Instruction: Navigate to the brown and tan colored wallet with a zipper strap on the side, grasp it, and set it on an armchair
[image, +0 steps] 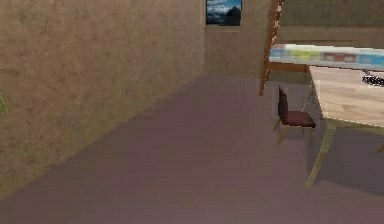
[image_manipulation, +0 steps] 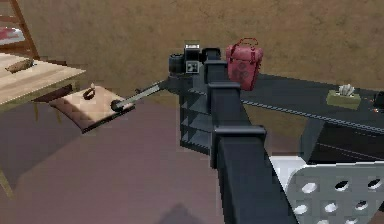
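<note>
A flat brown and tan wallet (image_manipulation: 84, 108) with a small dark loop on top hangs at the far end of my gripper (image_manipulation: 125, 103), clear of the floor and just off the edge of a wooden table (image_manipulation: 30, 78). The gripper holds the wallet. The arm (image_manipulation: 235, 150) rises as a dark bar from the arm side view's bottom edge, and the thin fingers (image_manipulation: 148, 94) reach left from its dark body.
A red bag (image_manipulation: 245, 63) and a small box (image_manipulation: 346, 95) stand on a long dark desk (image_manipulation: 300, 98); a white perforated chair (image_manipulation: 335, 192) is at bottom right. Ahead are a wooden table (image: 350, 95), a dark red chair (image: 295, 112), a wooden ladder shelf (image: 270, 50) and open floor (image: 170, 150).
</note>
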